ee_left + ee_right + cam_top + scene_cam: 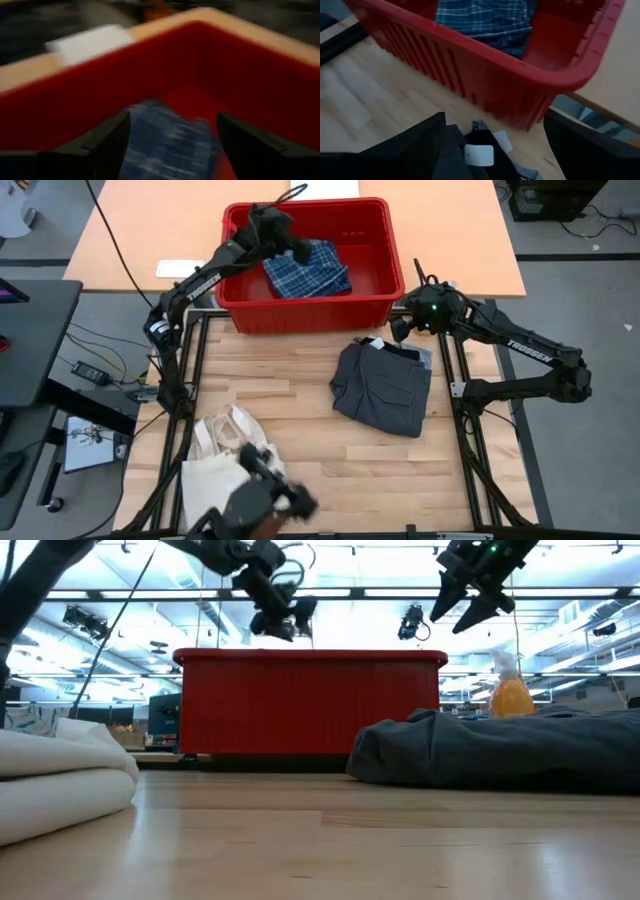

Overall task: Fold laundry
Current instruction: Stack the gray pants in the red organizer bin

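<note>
Plaid piece (308,268) in red bin (372,300), left gripper (290,240) spread above it, right gripper (407,328) spread over charcoal shorts (382,388), "TROSSEN" on arms.

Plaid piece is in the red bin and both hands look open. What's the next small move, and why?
Probably lift the left hand clear of the red bin. Its fingers stand open over the folded plaid piece, which lies loose in the bin. The right hand is open above the charcoal garment on the table, likely the next grasp.
</note>
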Controlling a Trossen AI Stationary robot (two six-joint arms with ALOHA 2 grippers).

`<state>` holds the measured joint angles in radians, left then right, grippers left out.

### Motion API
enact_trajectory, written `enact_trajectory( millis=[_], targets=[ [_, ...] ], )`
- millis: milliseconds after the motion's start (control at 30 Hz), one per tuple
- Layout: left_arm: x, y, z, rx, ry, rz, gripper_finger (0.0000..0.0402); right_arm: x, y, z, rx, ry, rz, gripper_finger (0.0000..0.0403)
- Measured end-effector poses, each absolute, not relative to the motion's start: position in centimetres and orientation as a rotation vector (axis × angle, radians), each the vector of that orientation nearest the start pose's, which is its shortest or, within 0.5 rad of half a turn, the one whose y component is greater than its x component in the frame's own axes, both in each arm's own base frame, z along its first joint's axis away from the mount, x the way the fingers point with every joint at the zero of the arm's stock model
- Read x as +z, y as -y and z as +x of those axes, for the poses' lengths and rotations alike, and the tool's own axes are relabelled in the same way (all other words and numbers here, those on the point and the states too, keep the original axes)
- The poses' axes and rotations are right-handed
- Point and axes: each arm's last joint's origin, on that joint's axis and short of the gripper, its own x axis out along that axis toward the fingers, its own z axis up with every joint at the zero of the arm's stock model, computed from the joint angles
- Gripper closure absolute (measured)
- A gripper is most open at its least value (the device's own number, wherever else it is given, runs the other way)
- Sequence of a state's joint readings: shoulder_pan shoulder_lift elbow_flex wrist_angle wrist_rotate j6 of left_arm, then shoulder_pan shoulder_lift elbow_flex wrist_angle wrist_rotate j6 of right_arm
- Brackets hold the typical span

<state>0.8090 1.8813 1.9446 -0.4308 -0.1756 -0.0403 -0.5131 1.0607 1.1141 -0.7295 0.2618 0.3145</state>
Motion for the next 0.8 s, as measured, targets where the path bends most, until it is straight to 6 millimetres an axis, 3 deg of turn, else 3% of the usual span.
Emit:
enact_trajectory(
  millis=[100, 267, 433, 600, 800],
  targets=[
    [40.1, -29.3, 30.4, 0.685, -0.354, -0.202, 0.0104, 34.7, 10.8, 17.8, -0.809, -0.575, 0.360, 0.0058],
    [37.9, -24.7, 33.7, 0.283, -0.477, -0.303, 0.0122, 34.6, 10.8, 17.6, -0.713, -0.601, 0.373, 0.0058],
    [36.0, -17.8, 36.3, -0.004, -0.520, -0.293, 0.0155, 34.8, 10.2, 16.8, -0.674, -0.624, 0.395, 0.0058],
    [29.7, -12.4, 36.9, -0.084, -0.621, -0.435, 0.0185, 34.1, 9.2, 16.2, -0.522, -0.712, 0.559, 0.0058],
    [22.9, -9.7, 36.6, -0.028, -0.624, -0.775, 0.0208, 31.3, 8.4, 17.4, -0.372, -0.898, 0.681, 0.0058]
  ],
)
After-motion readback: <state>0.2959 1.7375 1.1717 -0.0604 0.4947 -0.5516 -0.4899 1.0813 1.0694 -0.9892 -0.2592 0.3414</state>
